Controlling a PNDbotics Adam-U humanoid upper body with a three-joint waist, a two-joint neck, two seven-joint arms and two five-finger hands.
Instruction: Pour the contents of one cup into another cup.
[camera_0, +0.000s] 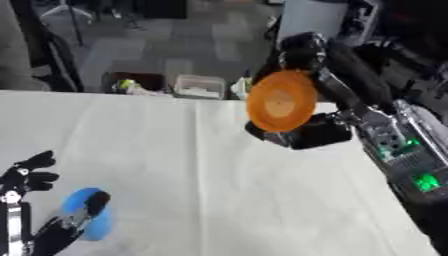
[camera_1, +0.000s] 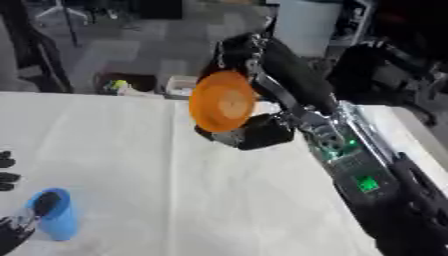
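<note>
Left eye view: right hand (camera_0: 306, 131) round tilted orange cup (camera_0: 281, 101) (smooth, round-based).

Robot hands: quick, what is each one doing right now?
Left robot hand: partly open beside the blue cup on the table.
Right robot hand: closed on the orange cup, held up and tipped.

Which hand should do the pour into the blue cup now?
The right. The right hand already holds the orange cup lifted above the table, while the left hand sits beside the blue cup near the lower left corner, placed to steady it.
</note>
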